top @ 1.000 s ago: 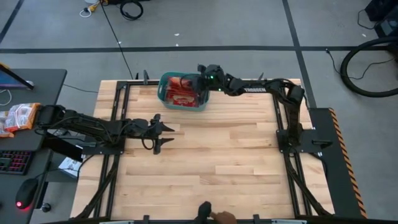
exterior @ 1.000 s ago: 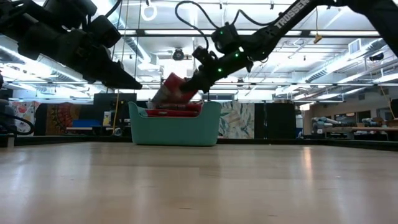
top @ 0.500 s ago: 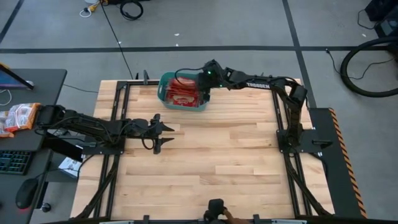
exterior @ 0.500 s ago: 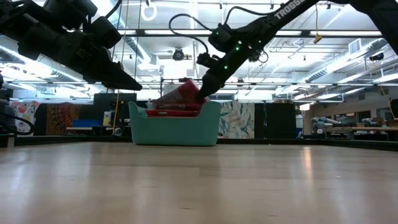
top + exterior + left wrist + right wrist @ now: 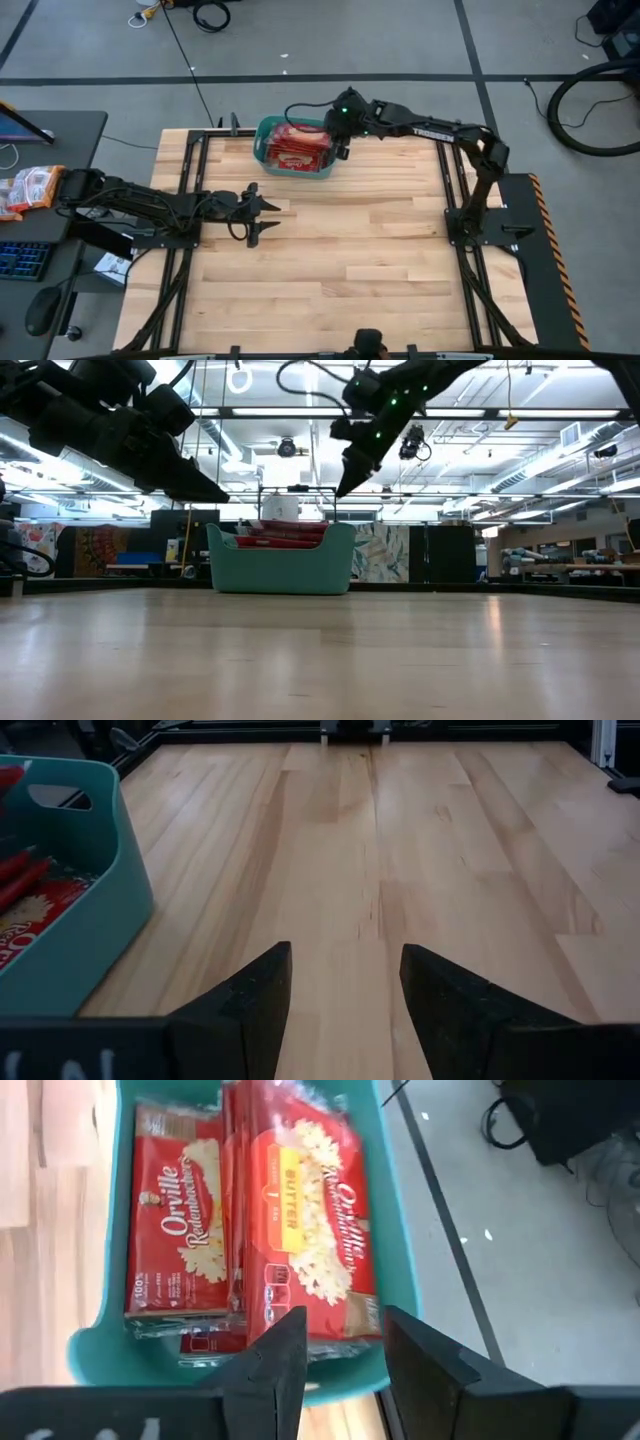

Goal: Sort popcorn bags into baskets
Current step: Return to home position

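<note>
The teal basket [image 5: 263,152] stands at the table's far edge, left of centre; it also shows in the low view [image 5: 280,565]. Several red popcorn bags [image 5: 297,148] lie flat in it in two stacks [image 5: 300,1230], and their tops show above the rim [image 5: 285,532]. My right gripper [image 5: 341,133] hangs open and empty above the basket's right end [image 5: 346,482], its fingers apart over the bags [image 5: 340,1355]. My left gripper [image 5: 266,215] is open and empty above bare table at the left [image 5: 345,990], with the basket's wall [image 5: 90,900] beside it.
Black frame rails [image 5: 448,190] run along the table's left and right sides. Orange-white packets [image 5: 30,188] and a keyboard [image 5: 22,260] lie on a desk off the table's left. Bare wooden table top [image 5: 340,260] fills the middle and near side.
My right gripper has lowered a tilted red bag into the basket, let it go, and risen clear, shifting a little toward the table's right. The bag now lies flat on the stack inside the basket.
</note>
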You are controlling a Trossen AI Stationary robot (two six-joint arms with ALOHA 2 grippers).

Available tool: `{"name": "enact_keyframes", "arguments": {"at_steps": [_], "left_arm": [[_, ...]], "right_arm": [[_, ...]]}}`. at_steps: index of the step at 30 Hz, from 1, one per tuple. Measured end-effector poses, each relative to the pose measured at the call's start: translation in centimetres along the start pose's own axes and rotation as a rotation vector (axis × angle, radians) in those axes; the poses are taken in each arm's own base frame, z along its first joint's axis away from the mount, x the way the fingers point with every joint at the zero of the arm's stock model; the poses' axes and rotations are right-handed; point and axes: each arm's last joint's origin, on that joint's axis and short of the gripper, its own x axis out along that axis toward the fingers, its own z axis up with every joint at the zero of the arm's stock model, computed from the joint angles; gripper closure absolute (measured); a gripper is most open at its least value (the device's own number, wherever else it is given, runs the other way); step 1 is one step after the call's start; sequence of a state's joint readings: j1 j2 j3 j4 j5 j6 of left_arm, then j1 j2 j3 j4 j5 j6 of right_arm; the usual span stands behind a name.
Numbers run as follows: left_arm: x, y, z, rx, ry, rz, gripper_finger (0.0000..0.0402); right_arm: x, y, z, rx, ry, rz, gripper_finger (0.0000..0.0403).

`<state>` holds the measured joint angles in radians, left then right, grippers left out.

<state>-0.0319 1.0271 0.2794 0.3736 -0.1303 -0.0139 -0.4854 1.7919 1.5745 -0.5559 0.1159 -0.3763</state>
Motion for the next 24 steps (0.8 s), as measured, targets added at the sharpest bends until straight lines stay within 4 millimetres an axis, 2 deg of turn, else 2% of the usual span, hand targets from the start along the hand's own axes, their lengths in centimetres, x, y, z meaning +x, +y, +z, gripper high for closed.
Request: {"name": "enact_keyframes", "arguments": {"at_steps": [4, 9, 24], "left_arm": [[0.0, 0.0, 0.0, 0.0, -0.001, 0.0, 0.0208], [0.0, 0.0, 0.1, 0.018, -0.014, 0.0, 0.0208], [-3.2, 0.5, -0.7, -0.025, -0.239, 0.0, 0.0208]], "right_arm": [[-2.1, -0.3, 0.1, 0.042, -0.008, -0.016, 0.0267], [-4.0, 1.3, -0.5, 0.053, -0.031, 0.007, 0.027], [-9.3, 5.9, -8.0, 0.208, -0.322, 0.018, 0.0271]]}}
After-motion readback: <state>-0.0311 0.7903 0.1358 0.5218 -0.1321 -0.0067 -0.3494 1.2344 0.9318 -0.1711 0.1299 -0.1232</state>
